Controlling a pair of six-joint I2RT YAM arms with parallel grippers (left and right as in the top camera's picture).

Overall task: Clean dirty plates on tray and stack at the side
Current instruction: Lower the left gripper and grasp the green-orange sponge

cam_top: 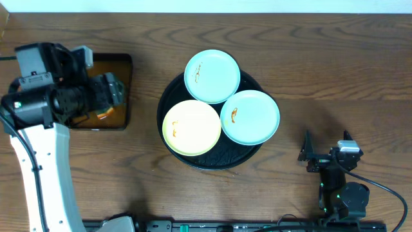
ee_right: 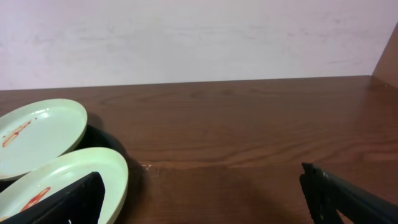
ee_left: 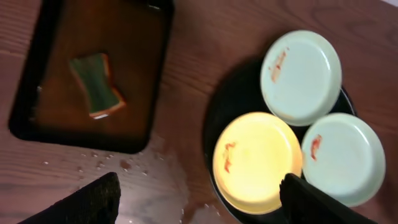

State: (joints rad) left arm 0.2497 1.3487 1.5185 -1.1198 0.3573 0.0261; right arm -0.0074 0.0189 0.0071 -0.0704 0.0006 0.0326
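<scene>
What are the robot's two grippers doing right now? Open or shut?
Left gripper: open, holding nothing.
Right gripper: open, holding nothing.

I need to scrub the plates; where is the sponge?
Left wrist view: the sponge lies in the brown liquid of the rectangular tray, left of the round tray.

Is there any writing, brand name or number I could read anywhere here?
No readable text.
The plates, the round tray and the rectangular tray carry none.
A pale patch on the right arm is too small to tell.
</scene>
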